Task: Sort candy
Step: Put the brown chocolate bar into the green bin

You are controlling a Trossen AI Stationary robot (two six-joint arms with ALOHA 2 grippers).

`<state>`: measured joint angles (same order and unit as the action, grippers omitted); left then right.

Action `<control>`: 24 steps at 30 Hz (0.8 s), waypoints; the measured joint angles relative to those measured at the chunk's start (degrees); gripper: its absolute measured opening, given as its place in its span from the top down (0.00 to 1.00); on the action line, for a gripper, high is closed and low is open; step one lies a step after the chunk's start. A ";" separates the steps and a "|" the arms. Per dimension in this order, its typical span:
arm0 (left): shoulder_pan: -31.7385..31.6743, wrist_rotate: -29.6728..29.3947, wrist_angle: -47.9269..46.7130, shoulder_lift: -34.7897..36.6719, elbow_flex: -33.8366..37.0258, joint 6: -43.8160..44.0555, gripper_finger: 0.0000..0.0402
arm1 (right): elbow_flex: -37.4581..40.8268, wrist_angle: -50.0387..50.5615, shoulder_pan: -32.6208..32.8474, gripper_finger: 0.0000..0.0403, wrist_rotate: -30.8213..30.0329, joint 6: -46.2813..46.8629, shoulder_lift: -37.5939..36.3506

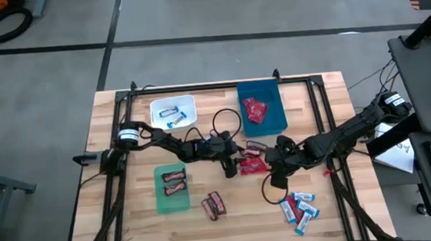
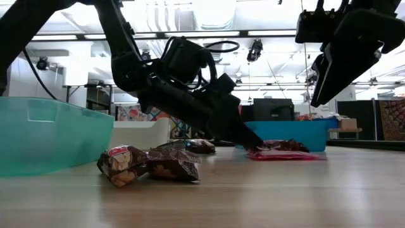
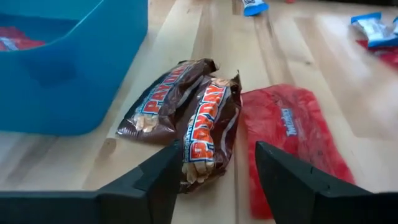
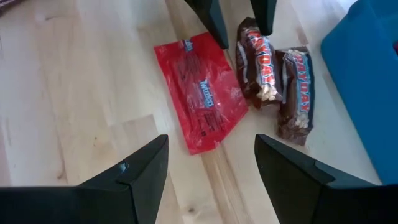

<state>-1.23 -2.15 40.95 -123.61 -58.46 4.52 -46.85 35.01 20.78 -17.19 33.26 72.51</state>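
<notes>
High view: on the wooden slatted tabletop (image 1: pixel 131 219), the left gripper (image 1: pixel 230 164) and right gripper (image 1: pixel 277 173) meet near the middle, over a flat red crinkly packet (image 1: pixel 251 166) and two dark brown mini bars (image 1: pixel 255 146). A white bin (image 1: pixel 173 112) near the far edge holds blue-and-white bars, a blue bin (image 1: pixel 261 106) beside it holds red packets, and a green bin (image 1: pixel 171 188) toward the near edge holds brown bars. Loose blue-and-white mini bars (image 1: pixel 299 206) lie by the near right corner; two more brown bars (image 1: pixel 214 204) lie near the near edge, beside the green bin.

Low view: the left gripper (image 2: pixel 243 136) reaches down to table level by the red packet (image 2: pixel 278 154), though contact is hard to judge from here; the right gripper (image 2: pixel 342 57) hangs well above.

Left wrist view: the left gripper (image 3: pixel 217 180) has its fingers spread, empty, with the nearer brown bar (image 3: pixel 208 127) between them and the red packet (image 3: pixel 289 134) just beside it.

Right wrist view: the right gripper (image 4: pixel 211 171) is spread wide and empty above the red packet (image 4: pixel 202 90), with the brown bars (image 4: pixel 277 81) alongside.
</notes>
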 joint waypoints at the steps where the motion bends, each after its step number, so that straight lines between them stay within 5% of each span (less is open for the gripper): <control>1: 0.00 -0.02 0.00 0.00 0.00 -0.74 0.52 | 0.02 0.03 0.00 0.43 -0.43 0.02 0.00; 24: -0.57 -0.20 1.02 -0.02 -0.66 -13.51 0.52 | 0.13 -1.45 -0.02 0.43 -3.85 -0.05 0.00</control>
<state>-1.80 -2.35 41.97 -123.63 -59.11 -8.99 -46.72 33.56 20.75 -21.04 33.21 72.51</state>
